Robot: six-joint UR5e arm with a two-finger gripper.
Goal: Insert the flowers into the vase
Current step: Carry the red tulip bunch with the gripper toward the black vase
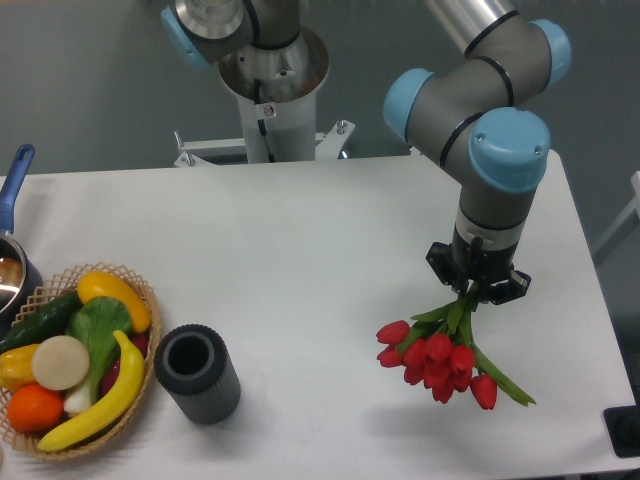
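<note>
— What did the black two-finger claw [470,292] have?
— It was closed on the green stems of one bunch of about ten red tulips [437,358], heads hanging low over the white table [320,240] at right.
— The vase?
— One dark grey ribbed cylinder vase [196,372] stood well apart, front left, beside one wicker basket of fruit [75,355]. Grey wall behind.

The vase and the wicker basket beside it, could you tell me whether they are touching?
Cannot tell. In the camera view the vase stands right against the rim of the basket, with no gap visible, but the overlap could come from the viewing angle.
</note>
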